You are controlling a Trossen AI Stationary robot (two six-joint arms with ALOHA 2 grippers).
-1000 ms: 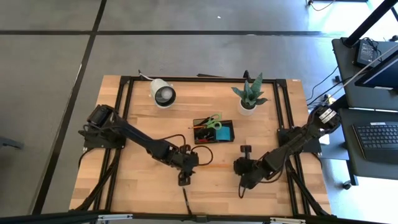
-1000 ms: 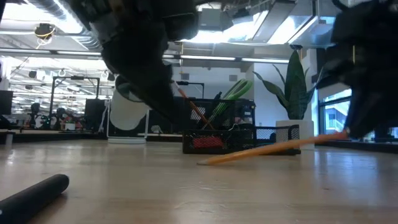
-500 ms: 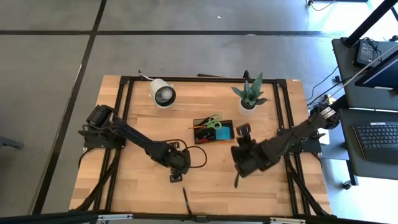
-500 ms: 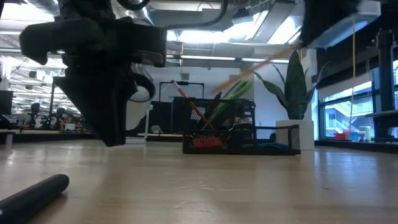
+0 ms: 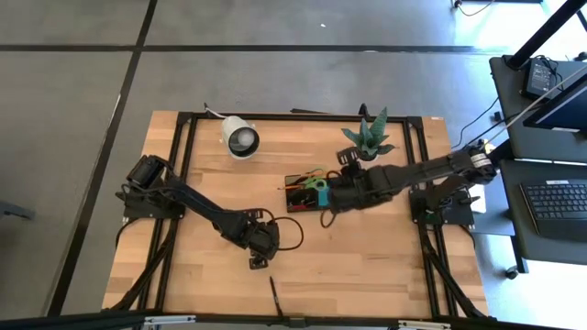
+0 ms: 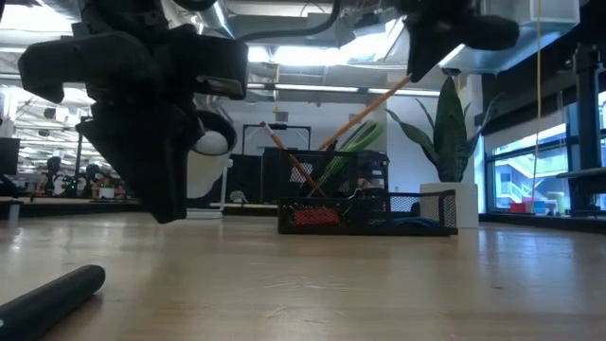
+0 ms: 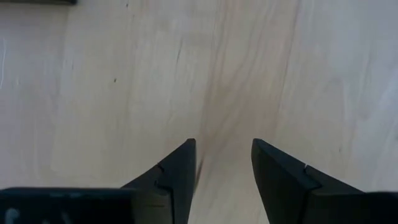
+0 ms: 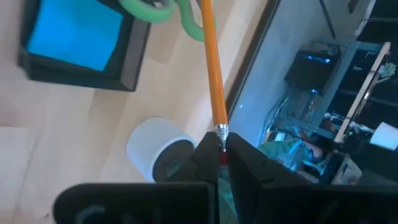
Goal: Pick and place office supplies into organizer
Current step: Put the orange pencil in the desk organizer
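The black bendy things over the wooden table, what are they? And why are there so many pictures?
They are two robot arms, each ending in a two-finger gripper. One camera looks down from above, one sits low at table height, and one rides on each wrist. The right gripper pinches an orange pencil by its end, over the black organizer holding green scissors and a blue pad. The left gripper hangs open above bare wood. A black pen lies near the table's front edge. A plant and a white round lamp-like thing stand farther back.
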